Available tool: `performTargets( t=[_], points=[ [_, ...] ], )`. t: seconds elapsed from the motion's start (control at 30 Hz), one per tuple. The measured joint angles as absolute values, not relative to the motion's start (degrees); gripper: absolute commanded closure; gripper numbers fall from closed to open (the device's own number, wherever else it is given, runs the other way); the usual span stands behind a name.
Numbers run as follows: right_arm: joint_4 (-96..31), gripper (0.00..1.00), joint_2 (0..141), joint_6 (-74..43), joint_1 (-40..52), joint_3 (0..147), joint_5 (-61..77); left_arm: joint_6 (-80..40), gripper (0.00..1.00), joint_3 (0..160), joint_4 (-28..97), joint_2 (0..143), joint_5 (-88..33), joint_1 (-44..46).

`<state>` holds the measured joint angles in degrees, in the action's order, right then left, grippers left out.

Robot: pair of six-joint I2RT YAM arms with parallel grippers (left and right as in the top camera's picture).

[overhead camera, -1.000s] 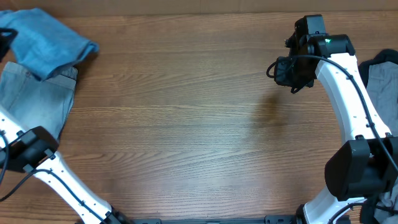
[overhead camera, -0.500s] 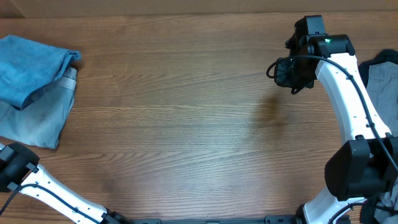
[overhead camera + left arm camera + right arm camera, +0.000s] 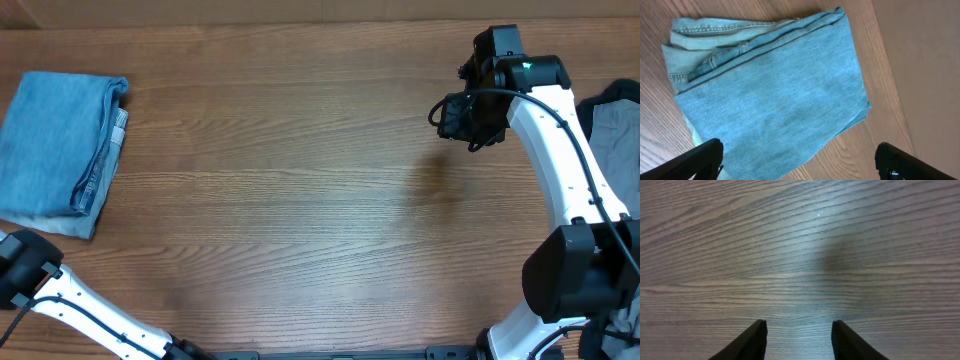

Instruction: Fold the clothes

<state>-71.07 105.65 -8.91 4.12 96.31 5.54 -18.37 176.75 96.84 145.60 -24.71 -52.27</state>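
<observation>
A folded mid-blue pair of jeans (image 3: 58, 148) lies flat at the table's far left, on top of a paler denim piece whose edge (image 3: 117, 128) shows beside it. In the left wrist view the same folded jeans (image 3: 775, 95) fill the frame, with the pale waistband (image 3: 682, 50) at the left. My left gripper (image 3: 800, 162) hangs above them, open wide, holding nothing. My right gripper (image 3: 468, 118) hovers over bare wood at the back right. Its dark fingers (image 3: 747, 342) stand apart with nothing between them, and the right gripper (image 3: 799, 340) is open.
A heap of grey and dark garments (image 3: 615, 120) sits at the right edge behind my right arm (image 3: 560, 170). My left arm (image 3: 30, 270) comes in at the bottom left. The wooden table (image 3: 300, 200) spreads between the two sides.
The blue jeans went from a bunched bundle to a flat folded stack at the far left. My left gripper opened and let them go. The right jaws widened.
</observation>
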Motion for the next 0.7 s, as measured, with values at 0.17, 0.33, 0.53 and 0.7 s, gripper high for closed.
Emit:
performTargets(
  t=[0.17, 0.33, 0.53, 0.7],
  points=[
    [-69.8, 0.6, 105.65, -8.95, 4.12, 96.29, 5.5, -13.61, 0.96, 176.72, 96.86, 145.58, -29.93, -51.59],
    [-67.48, 0.84, 105.65, -9.08, 4.1, 96.25, 5.48, -8.93, 0.96, 174.39, 96.62, 145.32, -29.69, -41.01],
    [-66.85, 0.82, 105.65, -8.97, 3.11, 96.23, 5.48, -8.82, 0.96, 158.89, 94.89, 144.84, -17.21, -32.51],
    [-66.59, 0.81, 105.65, -8.97, 2.7, 96.2, 4.4, -8.23, 0.96, 149.69, 92.49, 144.86, -14.87, -33.47]
  ],
)
